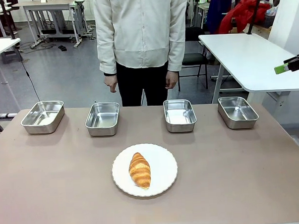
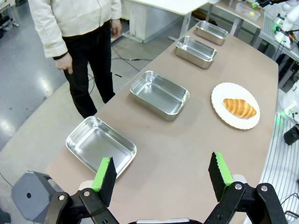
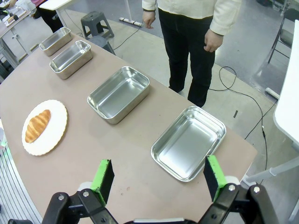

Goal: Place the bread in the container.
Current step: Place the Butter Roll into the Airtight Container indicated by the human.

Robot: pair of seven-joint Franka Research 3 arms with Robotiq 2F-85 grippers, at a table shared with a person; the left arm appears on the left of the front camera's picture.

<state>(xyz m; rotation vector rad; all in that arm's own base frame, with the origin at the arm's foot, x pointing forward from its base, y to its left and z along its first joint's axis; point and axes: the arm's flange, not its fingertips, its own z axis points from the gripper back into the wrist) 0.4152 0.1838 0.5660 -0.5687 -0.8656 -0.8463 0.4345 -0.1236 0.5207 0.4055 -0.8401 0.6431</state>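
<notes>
The bread [image 1: 140, 170], a golden-brown croissant, lies on a round white plate [image 1: 164, 163] at the table's near middle. Several identical shiny steel containers stand in a row behind it; the two nearest the plate are one at centre left [image 1: 102, 119] and one at centre right [image 1: 179, 115]. My left gripper [image 2: 162, 170] hovers open and empty above the table's left end, short of the outermost pan [image 2: 100, 145], with the bread [image 2: 239, 108] far off. My right gripper [image 3: 158, 171] hangs open and empty off to the right of the right end pan [image 3: 188, 142]; its green-tipped fingers [image 1: 280, 68] show at the front view's right edge.
A person in a cream jacket [image 1: 141, 28] stands at the table's far side, hands down at their sides. The outer pans sit at far left [image 1: 43, 116] and far right [image 1: 237, 111]. Bare brown tabletop [image 1: 241, 177] surrounds the plate. A white table [image 1: 246, 58] stands behind on the right.
</notes>
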